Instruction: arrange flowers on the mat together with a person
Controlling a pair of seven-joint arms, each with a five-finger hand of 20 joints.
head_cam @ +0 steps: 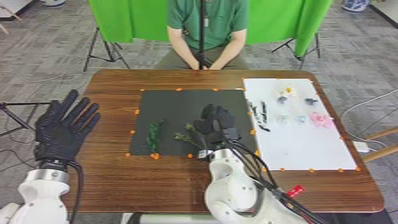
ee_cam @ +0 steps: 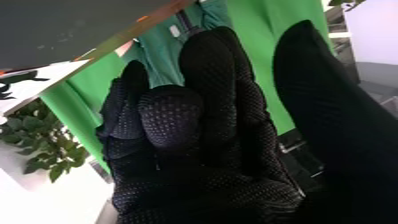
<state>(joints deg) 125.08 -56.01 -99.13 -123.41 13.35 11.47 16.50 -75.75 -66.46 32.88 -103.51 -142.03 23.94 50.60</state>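
In the head view, my right hand (head_cam: 217,126) is over the right part of the dark mat (head_cam: 182,102). A leafy sprig (head_cam: 187,139) lies just left of it, and a green stem (head_cam: 154,136) lies farther left on the mat. My left hand (head_cam: 64,131) is open beyond the table's left edge, fingers spread. On the white mat (head_cam: 306,152) are dark stems (head_cam: 258,114), a yellow flower (head_cam: 287,92), a pink flower (head_cam: 321,120) and pale blooms (head_cam: 299,119). In the right wrist view, my right hand (ee_cam: 209,185) has relaxed fingers, one bent forward, with the thumb apart and nothing held.
Orange markers line both mats on the brown table (head_cam: 107,105). Across it sits a person in green with hands (head_cam: 204,65) together at the far edge, off the flowers. A thin black pole stands in front of the person.
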